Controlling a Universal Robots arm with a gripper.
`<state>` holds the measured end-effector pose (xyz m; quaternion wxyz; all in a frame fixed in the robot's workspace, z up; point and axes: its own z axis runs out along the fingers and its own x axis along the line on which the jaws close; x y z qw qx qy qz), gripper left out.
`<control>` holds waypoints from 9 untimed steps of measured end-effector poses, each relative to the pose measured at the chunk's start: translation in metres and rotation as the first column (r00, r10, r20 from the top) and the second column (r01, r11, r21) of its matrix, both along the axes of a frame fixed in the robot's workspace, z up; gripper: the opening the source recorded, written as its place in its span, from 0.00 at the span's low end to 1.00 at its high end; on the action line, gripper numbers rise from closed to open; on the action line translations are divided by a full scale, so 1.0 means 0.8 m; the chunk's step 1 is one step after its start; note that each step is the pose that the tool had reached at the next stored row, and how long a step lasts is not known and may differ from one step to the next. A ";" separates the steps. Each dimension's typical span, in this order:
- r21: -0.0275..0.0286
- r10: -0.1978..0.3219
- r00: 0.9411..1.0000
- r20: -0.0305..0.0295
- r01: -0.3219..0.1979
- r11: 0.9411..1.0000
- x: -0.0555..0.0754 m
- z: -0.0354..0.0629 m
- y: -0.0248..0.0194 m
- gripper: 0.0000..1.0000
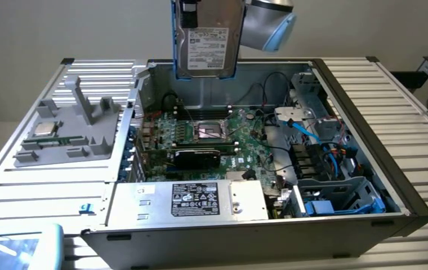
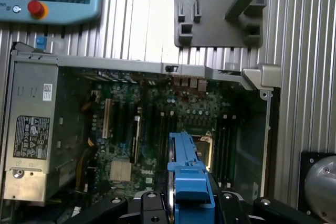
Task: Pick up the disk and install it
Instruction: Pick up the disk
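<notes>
A: Where could this go wrong?

B: Biggest first. The case (image 1: pixel 364 121) lies open on the table (image 1: pixel 398 79), with walls up on 4 sides. I think a low sideways move would knock the disk on a wall's rim.

A: And inside?

B: The power supply (image 1: pixel 199 198) fills the near edge and the board (image 1: pixel 199 132) the middle. The cage (image 1: pixel 342 194) sits in the near corner on the exterior view's right, with cables (image 1: pixel 308 132) looped just beside it. They could snag the carrier.

A: Where's the disk?

B: The disk (image 1: pixel 208 48) hangs upright, over the open case, its lower end about level with the rims, touching nothing below. The gripper (image 2: pixel 191 203) clamps its blue carrier from 2 sides. Held at 1 end only, it may tilt or slip.

A: Room?

B: Open air above the case, tight at the cage.
</notes>
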<state>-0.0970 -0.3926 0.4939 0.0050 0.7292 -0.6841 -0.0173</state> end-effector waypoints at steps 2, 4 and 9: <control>-0.009 0.000 1.000 0.000 0.000 1.000 0.003 0.000 -0.0023 0.37; -0.020 0.000 1.000 0.000 0.000 1.000 0.006 0.000 -0.0037 0.37; -0.024 0.000 1.000 0.000 0.000 1.000 0.016 0.000 -0.0104 0.37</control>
